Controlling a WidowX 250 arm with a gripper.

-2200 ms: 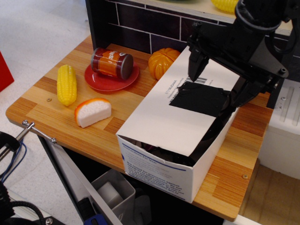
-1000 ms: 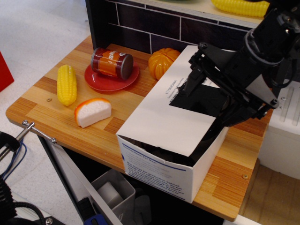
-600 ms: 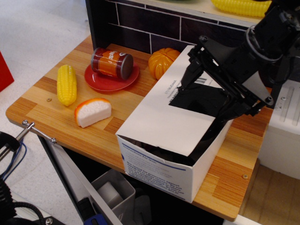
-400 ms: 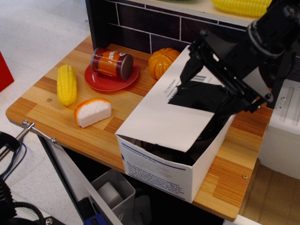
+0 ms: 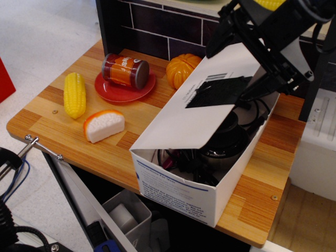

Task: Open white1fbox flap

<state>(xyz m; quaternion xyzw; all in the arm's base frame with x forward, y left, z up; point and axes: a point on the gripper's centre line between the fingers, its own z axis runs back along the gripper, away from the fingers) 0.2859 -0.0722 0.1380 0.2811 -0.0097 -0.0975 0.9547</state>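
Observation:
The white1fbox (image 5: 178,191) lies lengthwise on the wooden table (image 5: 58,131), its blue-lined printed end facing me. Its flap (image 5: 181,123), with a black patch (image 5: 218,90) and a barcode, is tilted up along its right edge, so dark cables and a round black object (image 5: 223,144) show inside. My black gripper (image 5: 231,73) is over the box's far end with its fingers spread. One finger (image 5: 216,46) is above the flap. The other finger (image 5: 260,86) is under the raised right edge and props it up.
Left of the box are a toy pumpkin (image 5: 181,68), a can (image 5: 125,70) lying on a red plate (image 5: 113,92), a toy corn (image 5: 74,94) and an orange-rimmed white wedge (image 5: 104,125). A dark tiled wall (image 5: 157,26) stands behind and a white unit (image 5: 317,147) at right.
My gripper has risen and moved toward the back. The flap, flat on the box before, has swung up along its right edge, showing the contents.

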